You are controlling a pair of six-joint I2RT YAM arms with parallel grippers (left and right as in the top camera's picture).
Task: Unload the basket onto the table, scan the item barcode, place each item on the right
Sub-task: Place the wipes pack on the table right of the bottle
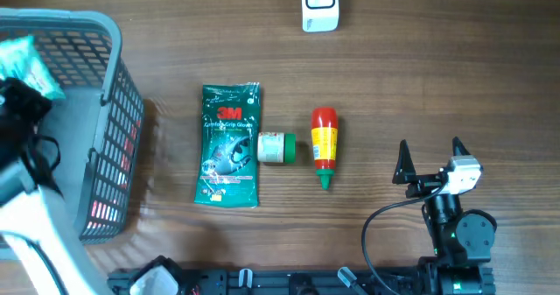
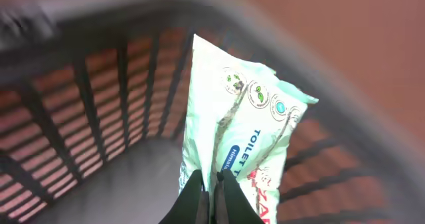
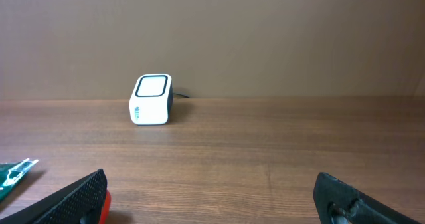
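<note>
**Wipes pinched in the basket, scanner off toward 2 o'clock**

The left fingers (image 2: 207,201) are clenched on one short end of the pale green plastic packet of toilet wipes (image 2: 246,124). Its long axis runs straight away from them, inside the grey slatted plastic basket (image 1: 114,129) at 9 o'clock on the surface (image 1: 420,76). The white boxy barcode scanner (image 1: 319,2) sits at 12 o'clock, well apart. The right fingers (image 1: 403,165) are spread wide and empty at 4 o'clock, so I'd say the carry falls to the left arm.
</note>
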